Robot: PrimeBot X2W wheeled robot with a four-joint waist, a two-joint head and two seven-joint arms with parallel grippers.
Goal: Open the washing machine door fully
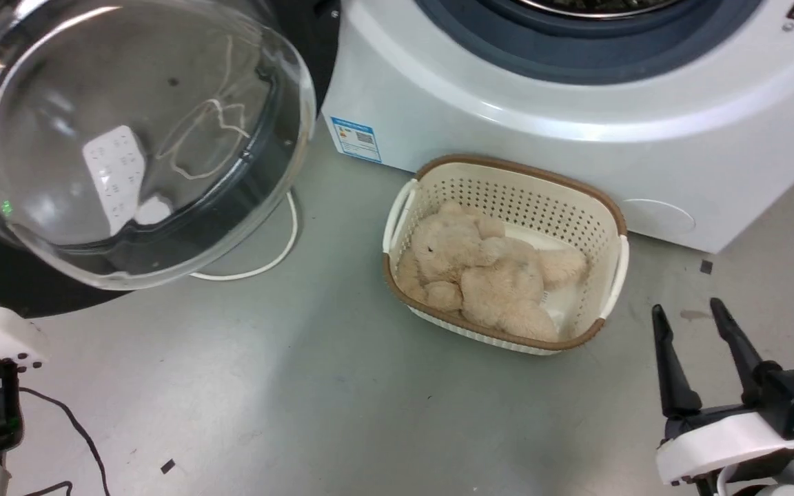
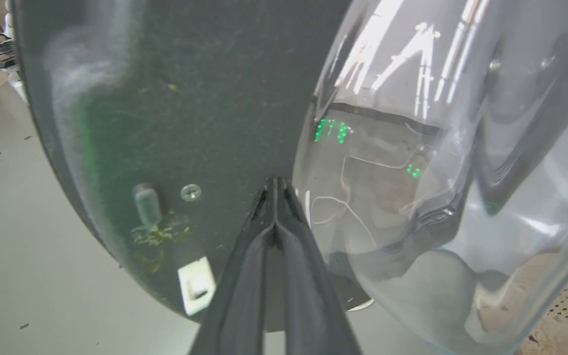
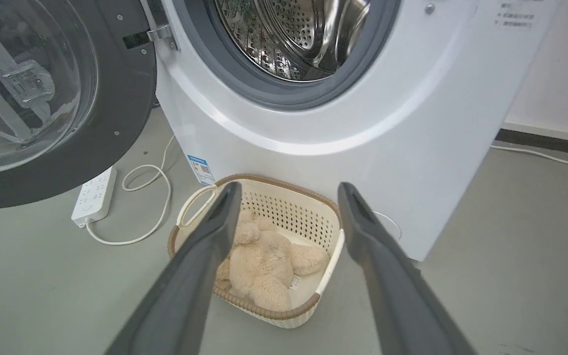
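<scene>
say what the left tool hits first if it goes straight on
The door, its dark inner face just beside the glass bowl; the left tool, shut, looks nearly on it, though depth is unclear.

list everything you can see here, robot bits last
washing machine door: one, black ring with clear glass bowl, swung open left of the machine
washing machine: one, white, behind the basket
drum: one, steel, inside the open front
label: one, blue, low on the machine's front
basket: one, cream with brown rim, on the floor before the machine
plush toy: one, beige, lying in the basket
power strip: one, white, on the floor below the door
floor: one, grey, under everything
left end effector: one, dark, shut, by the door's black face
right end effector: one, dark fingers, open, above the floor right of the basket
</scene>
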